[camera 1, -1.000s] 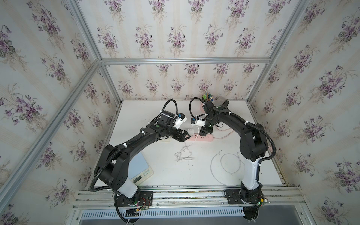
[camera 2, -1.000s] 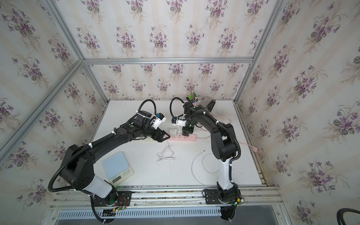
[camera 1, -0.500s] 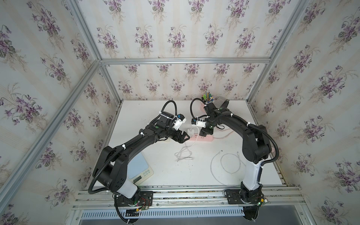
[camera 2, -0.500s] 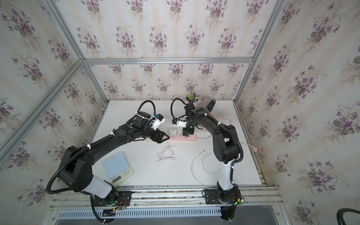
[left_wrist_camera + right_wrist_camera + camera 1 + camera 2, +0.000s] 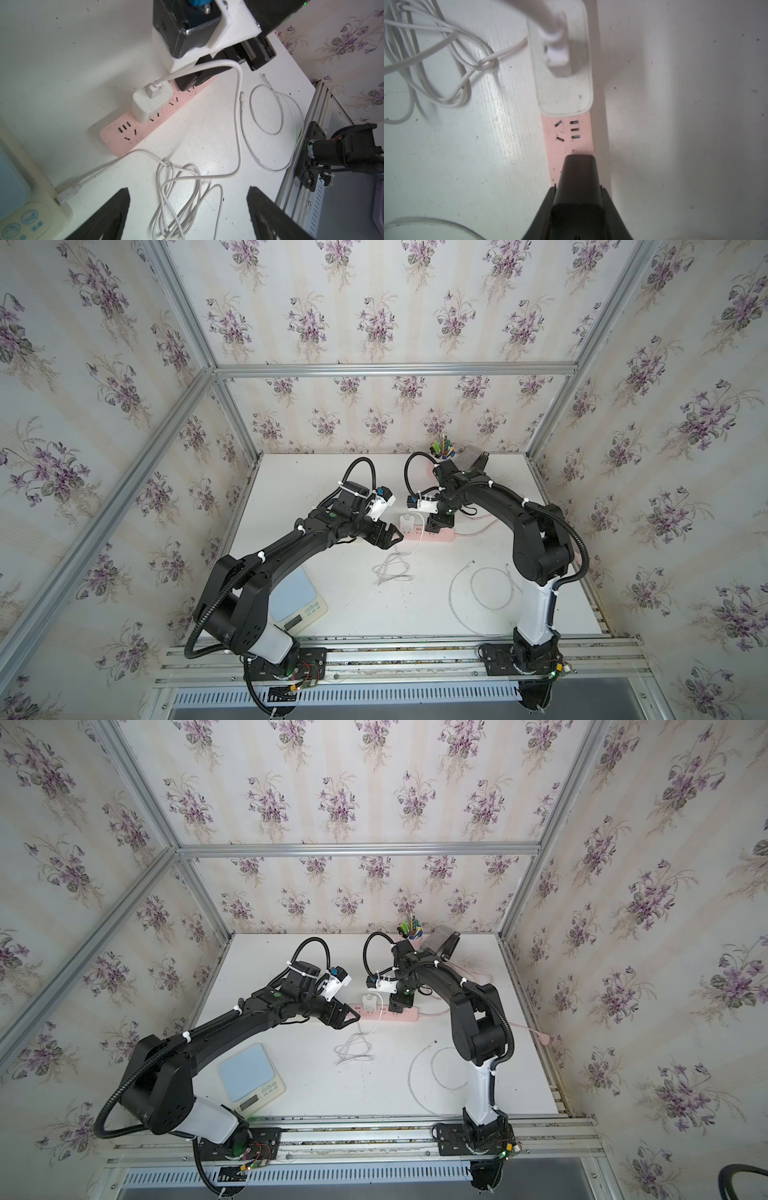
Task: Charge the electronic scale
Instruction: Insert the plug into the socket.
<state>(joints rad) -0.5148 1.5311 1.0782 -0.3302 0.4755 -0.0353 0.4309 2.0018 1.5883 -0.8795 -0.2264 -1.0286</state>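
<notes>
The electronic scale [image 5: 297, 599] [image 5: 251, 1077], cream with a pale blue top, sits at the front left. In the left wrist view a white cable [image 5: 239, 124] runs from the white charger [image 5: 151, 101] on the pink power strip [image 5: 124, 141], through a loose coil [image 5: 180, 187], to a connector [image 5: 66, 194] at the scale's [image 5: 20, 207] side. My left gripper [image 5: 392, 537] [image 5: 187, 207] hangs open above the coil, holding nothing. My right gripper [image 5: 440, 524] [image 5: 578, 197] is shut on a black plug [image 5: 578, 176] that stands on the strip [image 5: 566, 133] beside the charger [image 5: 562, 83].
A second, thinner white cable [image 5: 482, 585] [image 5: 436, 1073] lies looped at the front right. A pen cup [image 5: 444, 448] and a dark box [image 5: 471, 458] stand at the back wall. The strip's pink cord [image 5: 540, 1038] trails off to the right edge.
</notes>
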